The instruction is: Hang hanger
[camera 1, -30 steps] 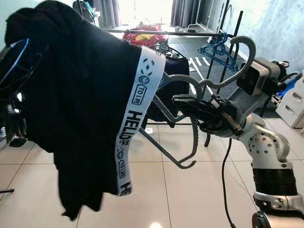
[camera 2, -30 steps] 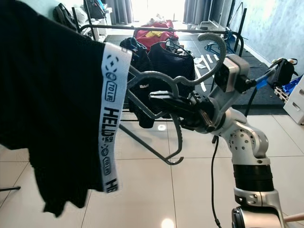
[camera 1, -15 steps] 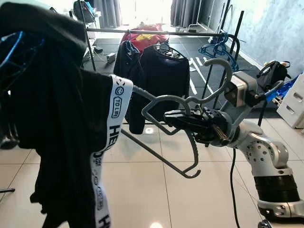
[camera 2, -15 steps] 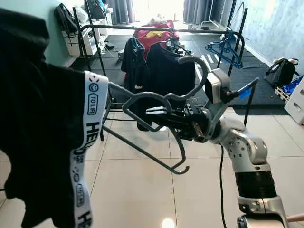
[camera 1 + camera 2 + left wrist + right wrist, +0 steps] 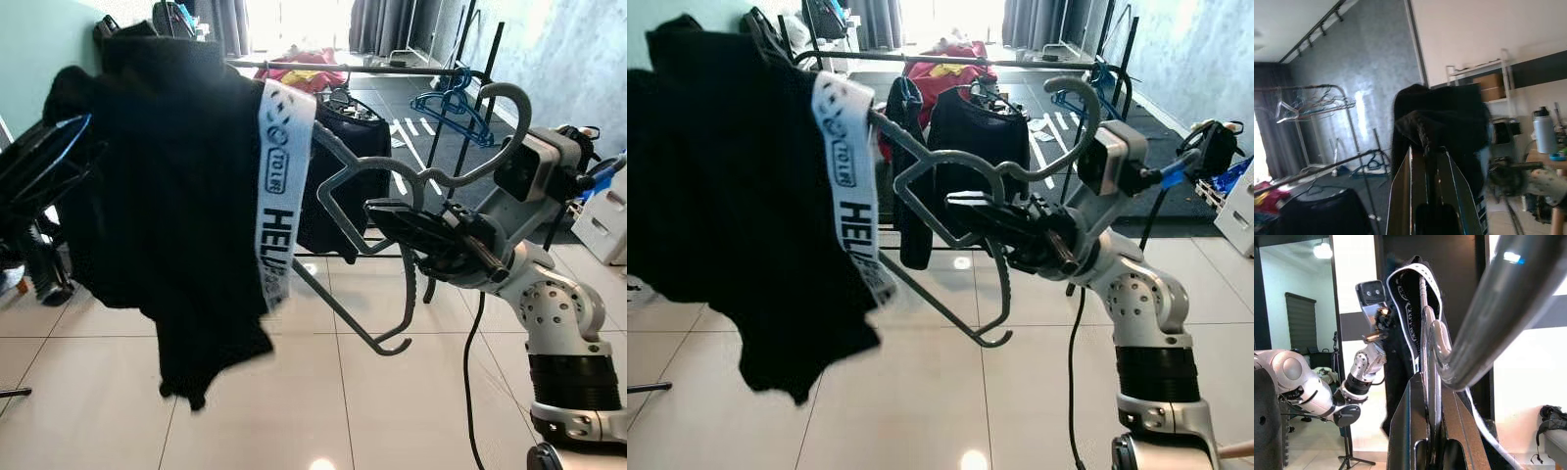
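A grey wire hanger (image 5: 364, 172) carries a black garment (image 5: 176, 196) with a white lettered band (image 5: 278, 201). My right gripper (image 5: 380, 211) is shut on the hanger's neck, just below its hook (image 5: 507, 98), and holds it at chest height. In the right wrist view the right gripper (image 5: 1426, 377) clamps the wire. My left gripper (image 5: 44, 162) is at the garment's far left end, partly under the cloth. The left wrist view has the left gripper (image 5: 1425, 149) shut on a bunch of black cloth (image 5: 1435, 117). The clothes rail (image 5: 343, 69) stands ahead, beyond the hanger.
Dark garments (image 5: 970, 127) hang on the rail, and blue hangers (image 5: 446, 103) at its right end. A red heap (image 5: 945, 64) lies behind it. A white drawer unit (image 5: 602, 215) stands at the right, and a black cable (image 5: 468, 362) runs down to the tiled floor.
The hanger has hardly moved since half a second ago. The garment has swung up, and its lower end is blurred.
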Robot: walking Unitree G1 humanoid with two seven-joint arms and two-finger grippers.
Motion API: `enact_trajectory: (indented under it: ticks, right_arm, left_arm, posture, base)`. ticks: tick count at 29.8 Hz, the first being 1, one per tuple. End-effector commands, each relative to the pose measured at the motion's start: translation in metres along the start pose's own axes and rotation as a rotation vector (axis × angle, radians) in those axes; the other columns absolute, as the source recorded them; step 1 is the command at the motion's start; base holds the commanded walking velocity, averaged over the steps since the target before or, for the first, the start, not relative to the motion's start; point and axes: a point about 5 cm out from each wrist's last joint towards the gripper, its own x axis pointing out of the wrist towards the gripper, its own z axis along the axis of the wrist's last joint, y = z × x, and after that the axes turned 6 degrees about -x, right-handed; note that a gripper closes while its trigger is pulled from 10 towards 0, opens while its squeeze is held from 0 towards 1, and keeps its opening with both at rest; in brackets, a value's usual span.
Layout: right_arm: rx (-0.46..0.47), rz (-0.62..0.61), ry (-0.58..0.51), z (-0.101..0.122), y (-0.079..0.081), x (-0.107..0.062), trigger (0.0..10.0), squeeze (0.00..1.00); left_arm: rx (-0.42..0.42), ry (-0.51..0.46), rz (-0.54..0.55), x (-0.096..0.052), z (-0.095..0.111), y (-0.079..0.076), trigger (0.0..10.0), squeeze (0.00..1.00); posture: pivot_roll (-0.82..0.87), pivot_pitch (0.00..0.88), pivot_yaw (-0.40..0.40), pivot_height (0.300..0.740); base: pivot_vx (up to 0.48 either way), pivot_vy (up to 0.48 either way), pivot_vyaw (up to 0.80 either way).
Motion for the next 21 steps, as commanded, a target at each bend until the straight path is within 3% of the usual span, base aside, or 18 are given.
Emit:
enact_trajectory:
  ticks: [1,4,5,6,7,8,10,11,13,17,18,20,21]
  right_arm:
    - [-0.020,0.030,0.003,0.006,0.003,0.003,10.0,0.00]
    - [-0.020,0.028,0.007,0.006,0.003,0.003,10.0,0.00]
    - [-0.019,0.026,0.008,0.007,0.003,0.002,10.0,0.00]
    - [-0.019,0.026,0.008,0.007,0.003,0.002,10.0,0.00]
    - [-0.019,0.022,0.012,0.008,0.004,0.001,10.0,0.00]
    - [-0.019,0.022,0.012,0.008,0.004,0.001,10.0,0.00]
    - [-0.019,0.018,0.013,0.009,0.004,0.000,10.0,0.00]
    - [-0.019,0.018,0.013,0.009,0.004,0.000,10.0,0.00]
    - [-0.019,0.017,0.011,0.009,0.004,0.000,10.0,0.00]
    - [-0.019,0.018,0.009,0.010,0.004,0.000,10.0,0.00]
    - [-0.019,0.019,0.008,0.010,0.004,0.001,10.0,0.00]
    - [-0.019,0.020,0.008,0.010,0.004,0.001,10.0,0.00]
    - [-0.020,0.021,0.008,0.011,0.004,0.001,10.0,0.00]
  left_arm:
    - [0.037,0.018,0.048,-0.007,-0.002,0.009,0.0,0.00]
    - [0.055,0.028,0.075,-0.011,-0.002,0.014,0.0,0.00]
    - [0.067,0.027,0.100,-0.014,-0.001,0.017,0.0,0.13]
    - [0.067,0.027,0.100,-0.014,-0.001,0.017,0.0,0.13]
    - [0.075,0.010,0.128,-0.016,0.003,0.021,0.0,1.00]
    - [0.075,0.010,0.128,-0.016,0.003,0.021,0.0,1.00]
    - [0.084,-0.020,0.159,-0.018,0.008,0.025,3.3,1.00]
    - [0.084,-0.020,0.159,-0.018,0.008,0.025,3.3,1.00]
    - [0.077,-0.030,0.158,-0.018,0.009,0.025,4.2,1.00]
    - [0.068,-0.028,0.159,-0.019,0.008,0.025,4.4,1.00]
    - [0.064,-0.027,0.160,-0.019,0.007,0.025,5.1,1.00]
    - [0.062,-0.025,0.160,-0.019,0.006,0.025,5.1,1.00]
    - [0.055,-0.022,0.160,-0.019,0.005,0.024,6.5,1.00]
  posture:
    - [-0.01,0.000,-0.002,0.740]
    - [-0.01,0.000,-0.002,0.740]
    - [-0.01,0.000,-0.001,0.740]
    - [-0.01,0.000,-0.001,0.740]
    - [-0.01,0.000,-0.001,0.740]
    - [-0.01,0.000,-0.001,0.740]
    - [-0.01,0.000,-0.001,0.740]
    - [-0.01,0.000,-0.001,0.740]
    - [-0.01,0.000,-0.002,0.740]
    - [-0.01,0.000,-0.001,0.740]
    - [-0.01,0.000,-0.004,0.740]
    - [-0.01,0.000,-0.004,0.740]
    - [-0.01,0.000,-0.004,0.740]
  base:
    - [0.000,0.000,0.00]
    - [0.000,0.000,0.00]
    - [0.000,0.000,0.00]
    - [0.000,0.000,0.00]
    - [0.000,0.000,0.00]
    - [0.000,0.000,0.00]
    - [0.000,0.000,0.00]
    - [0.000,0.000,0.00]
    - [0.000,0.000,0.00]
    - [0.000,0.000,0.00]
    - [0.000,0.000,0.00]
    - [0.000,0.000,0.00]
    - [0.000,0.000,0.00]
